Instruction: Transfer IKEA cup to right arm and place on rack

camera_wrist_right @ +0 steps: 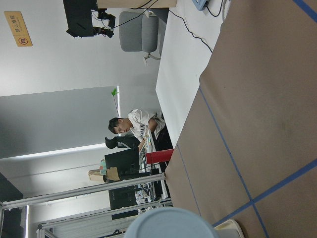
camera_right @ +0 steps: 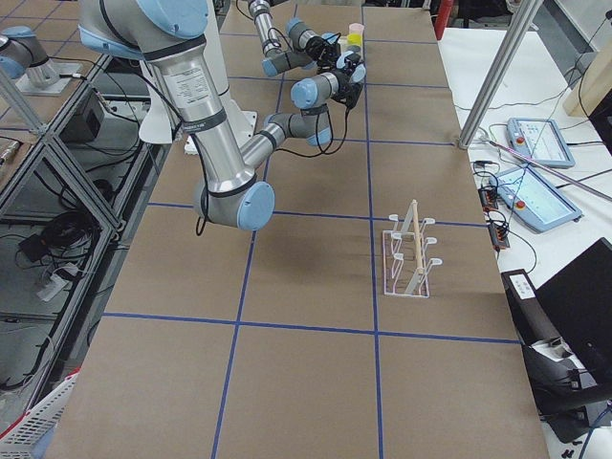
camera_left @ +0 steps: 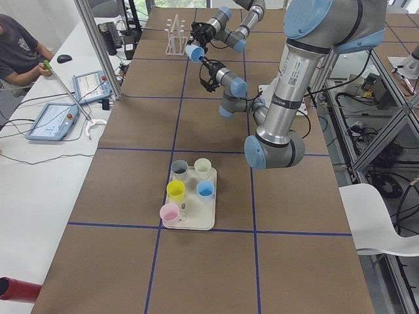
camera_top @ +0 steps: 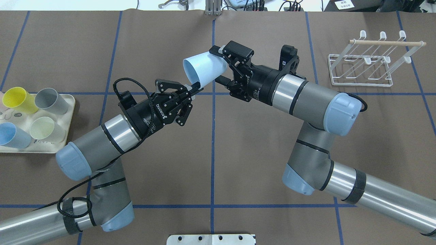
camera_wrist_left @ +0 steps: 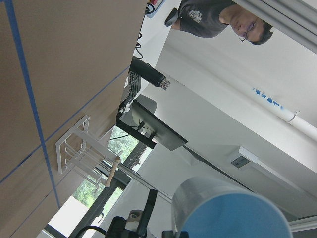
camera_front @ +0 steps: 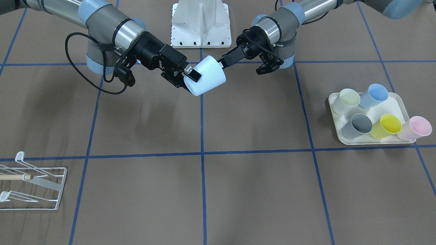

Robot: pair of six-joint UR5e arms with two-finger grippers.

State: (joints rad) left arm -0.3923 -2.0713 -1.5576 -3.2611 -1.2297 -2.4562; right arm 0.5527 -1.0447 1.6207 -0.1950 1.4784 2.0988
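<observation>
A pale blue cup (camera_top: 204, 68) hangs in the air over the table's middle, lying sideways between both arms; it also shows in the front view (camera_front: 209, 78). My right gripper (camera_top: 220, 67) is open around the cup's narrower base end, one finger on each side; in the front view it (camera_front: 192, 80) comes in from the left. My left gripper (camera_top: 195, 90) pinches the rim at the cup's mouth with its fingers close together. The white wire rack (camera_top: 371, 64) with a wooden dowel stands at the far right, apart from both arms, and shows in the front view (camera_front: 34, 185).
A cream tray (camera_top: 69, 119) on my left side holds several upright cups, among them yellow (camera_top: 15, 98) and grey (camera_top: 51, 101). The robot's white base plate (camera_front: 201, 23) is between the arms. An operator sits at a side desk (camera_left: 19, 55).
</observation>
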